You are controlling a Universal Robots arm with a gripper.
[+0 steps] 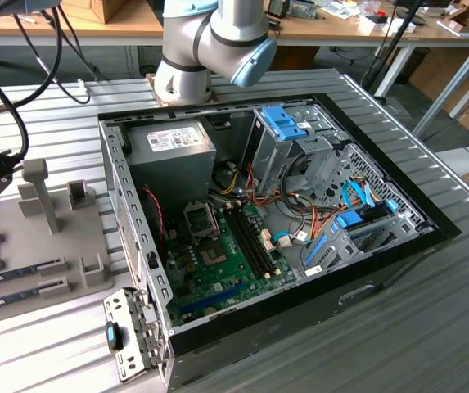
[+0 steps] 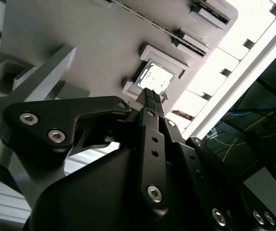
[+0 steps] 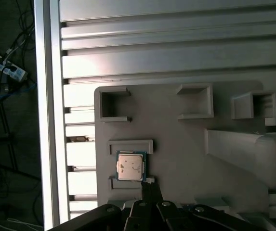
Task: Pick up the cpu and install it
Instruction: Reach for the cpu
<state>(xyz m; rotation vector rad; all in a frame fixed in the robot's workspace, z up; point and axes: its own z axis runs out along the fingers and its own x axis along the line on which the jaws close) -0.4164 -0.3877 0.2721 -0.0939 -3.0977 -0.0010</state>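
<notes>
One cpu (image 3: 130, 166) lies flat in its recess on the grey holder tray (image 3: 176, 139), which sits on the slatted tabletop (image 3: 152, 62). The single gripper (image 3: 150, 185) hangs above it with its two fingers pressed together, tips near the chip's edge.

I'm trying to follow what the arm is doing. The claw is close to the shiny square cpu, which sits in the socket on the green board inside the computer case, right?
Not quite. The claw is close to the shiny square cpu, but the cpu sits in a small holder on the grey tray, not in the socket on the green board inside the computer case. The first wrist view shows this.
</notes>
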